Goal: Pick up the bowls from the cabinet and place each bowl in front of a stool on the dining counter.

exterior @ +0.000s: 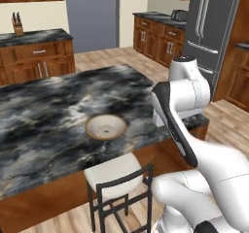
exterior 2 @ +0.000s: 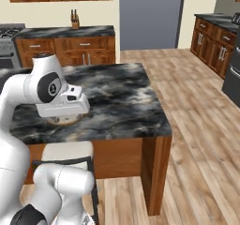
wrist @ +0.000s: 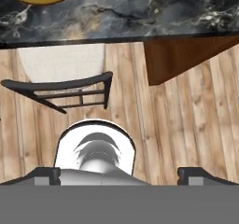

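A knife block (exterior: 17, 24) is seen on the far wall desk (exterior: 34, 37), well beyond the tool. A grey refrigerator (exterior: 214, 28) (double-doored) stands off to the side. Plank flooring (wrist: 186, 120) lies below the tool.

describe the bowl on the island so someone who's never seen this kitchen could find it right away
Start at the dining counter, the long island with a black, grey and white marbled top. Near its front edge, right above the stool with the off-white seat, sits the bowl. It is round, cream inside with a tan rim.
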{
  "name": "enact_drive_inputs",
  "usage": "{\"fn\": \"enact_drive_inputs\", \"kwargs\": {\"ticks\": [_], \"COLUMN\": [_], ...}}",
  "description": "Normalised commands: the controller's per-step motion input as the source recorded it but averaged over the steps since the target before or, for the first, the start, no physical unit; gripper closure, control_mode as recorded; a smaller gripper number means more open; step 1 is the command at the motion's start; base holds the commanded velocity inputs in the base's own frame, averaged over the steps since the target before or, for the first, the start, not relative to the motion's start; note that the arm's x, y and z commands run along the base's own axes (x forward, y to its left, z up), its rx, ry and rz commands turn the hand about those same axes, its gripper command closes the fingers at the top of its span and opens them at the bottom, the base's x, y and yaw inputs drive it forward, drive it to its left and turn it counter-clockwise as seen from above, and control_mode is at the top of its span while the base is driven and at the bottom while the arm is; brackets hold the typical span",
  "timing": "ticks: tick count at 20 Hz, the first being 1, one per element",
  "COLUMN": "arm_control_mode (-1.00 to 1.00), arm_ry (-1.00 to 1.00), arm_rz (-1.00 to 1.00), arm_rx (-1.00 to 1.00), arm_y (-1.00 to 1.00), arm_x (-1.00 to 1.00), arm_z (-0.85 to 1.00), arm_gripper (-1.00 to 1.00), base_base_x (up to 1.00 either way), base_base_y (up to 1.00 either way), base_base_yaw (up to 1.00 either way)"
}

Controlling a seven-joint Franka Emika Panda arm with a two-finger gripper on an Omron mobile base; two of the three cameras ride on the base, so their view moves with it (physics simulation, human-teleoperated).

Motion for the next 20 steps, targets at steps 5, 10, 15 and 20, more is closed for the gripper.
{"fn": "enact_drive_inputs", "kwargs": {"ticks": [5, 10, 15, 20], "arm_control_mode": [1.00, 1.00, 1.00, 1.00], "arm_ry": [0.00, 0.00, 0.00, 0.00], "arm_rz": [0.00, 0.00, 0.00, 0.00], "arm_rx": [0.00, 0.00, 0.00, 0.00], "arm_y": [0.00, 0.00, 0.00, 0.00], "arm_x": [0.00, 0.00, 0.00, 0.00], "arm_z": [0.00, 0.00, 0.00, 0.00], "arm_gripper": [-1.00, -1.00, -1.00, -1.00], "base_base_x": [0.34, 0.85, 0.92, -0.35], "base_base_y": [-1.00, -1.00, -1.00, -1.00], "base_base_yaw": [-0.04, -0.13, -0.07, -0.01]}}
